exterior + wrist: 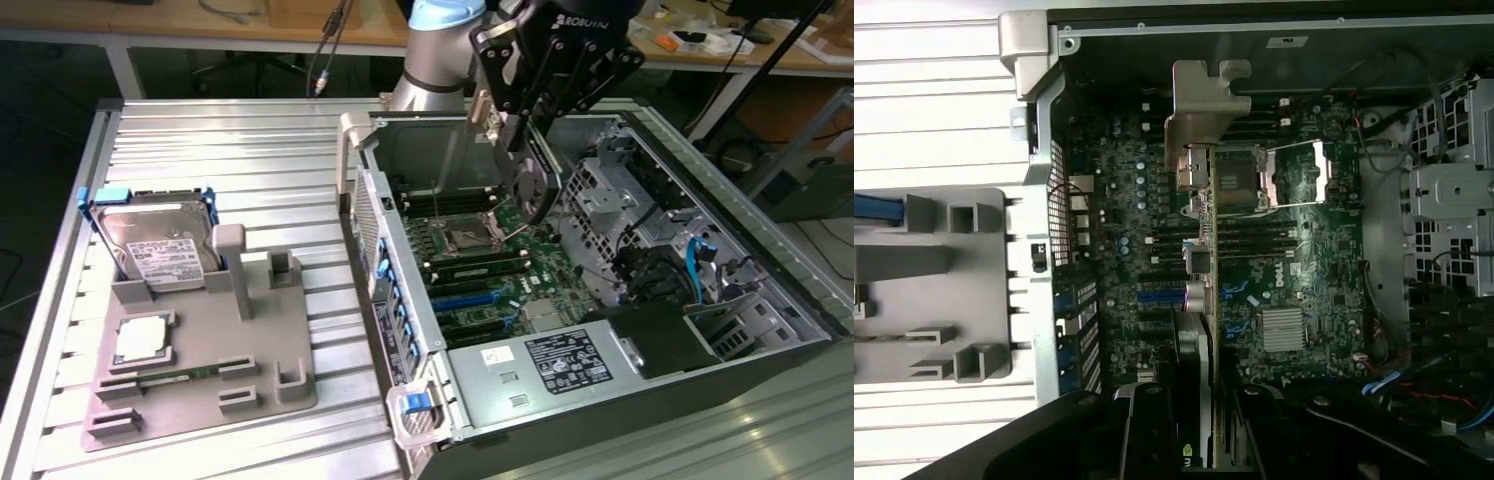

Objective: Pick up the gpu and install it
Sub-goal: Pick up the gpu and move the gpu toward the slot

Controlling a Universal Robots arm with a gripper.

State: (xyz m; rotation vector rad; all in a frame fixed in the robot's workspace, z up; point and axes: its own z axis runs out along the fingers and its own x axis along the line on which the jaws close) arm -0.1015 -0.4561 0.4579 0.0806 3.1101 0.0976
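Clamping gpu between fingers (edge-on), over motherboard

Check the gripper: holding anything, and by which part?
Yes: the gpu, pinched across its flat faces near the upper edge by the gripper, above the open case.

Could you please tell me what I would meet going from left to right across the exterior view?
hard drive → computer case's side wall → gpu, held above the open case → blue cables
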